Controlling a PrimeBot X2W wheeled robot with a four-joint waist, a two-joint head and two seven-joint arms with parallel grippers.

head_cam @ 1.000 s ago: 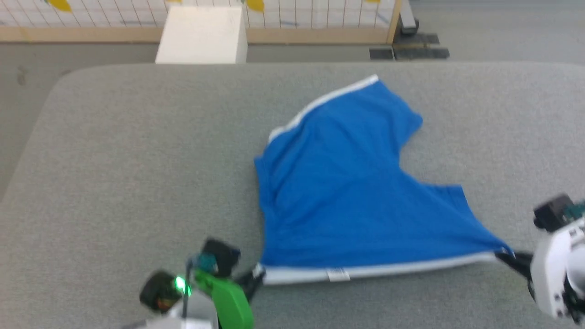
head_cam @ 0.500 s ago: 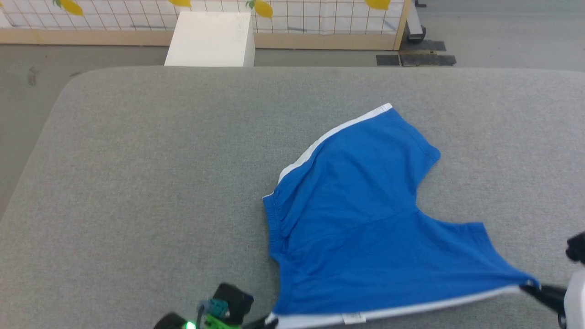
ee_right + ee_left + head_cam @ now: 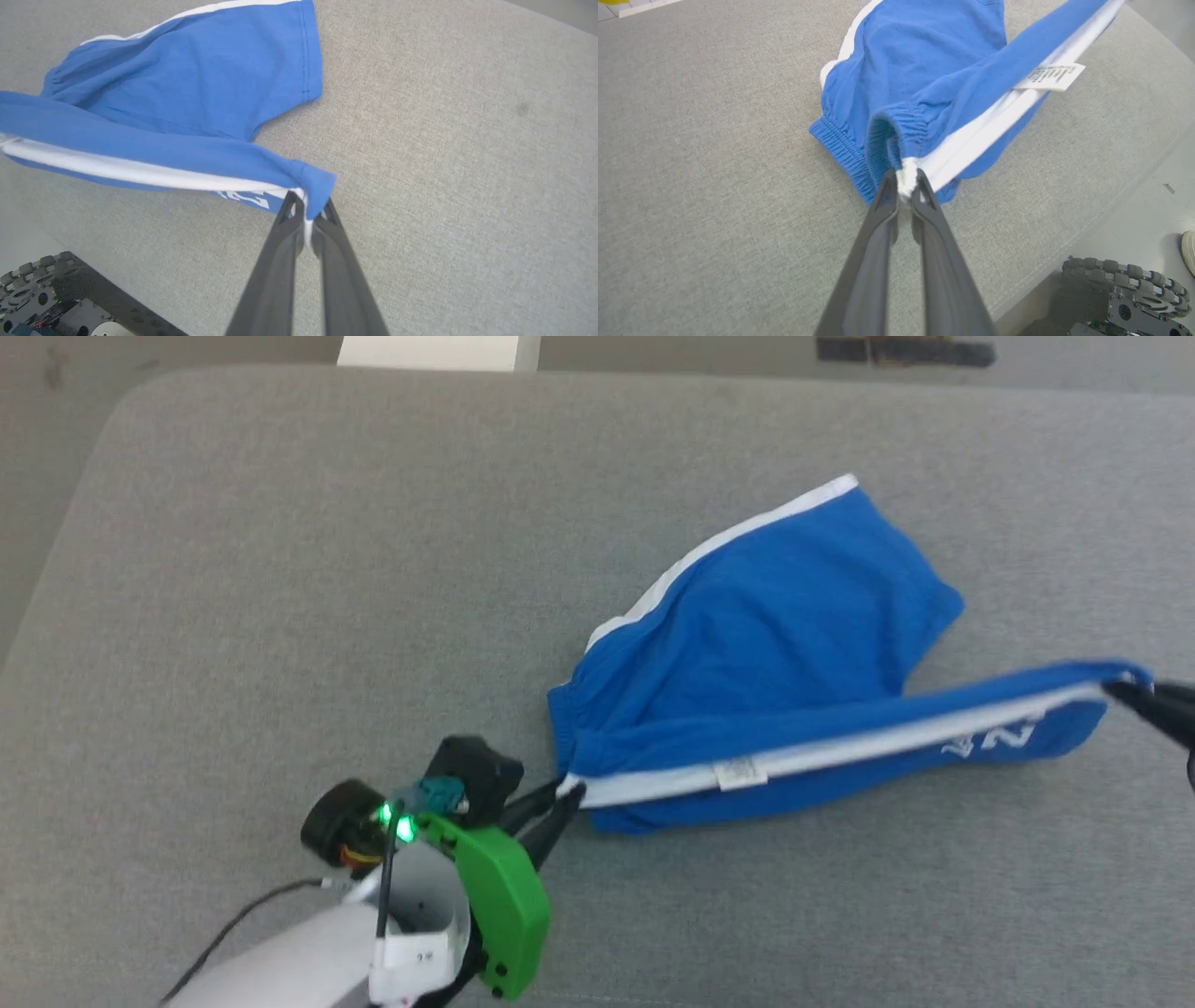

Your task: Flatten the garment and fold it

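As we scan the head view, bright blue shorts with white stripes (image 3: pixel 775 607) lie mid-right on grey fabric tabletop (image 3: pixel 280 569), near edge lifted taut, left wrist, left gripper (image 3: pixel 903 179) clamped on waistband corner, right wrist, right gripper (image 3: pixel 304 204) pinching hem corner

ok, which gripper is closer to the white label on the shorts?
Left. The left gripper pinches the shorts at the waistband end of the white-striped edge, a short way from the label. The right gripper holds the far leg end of that edge.
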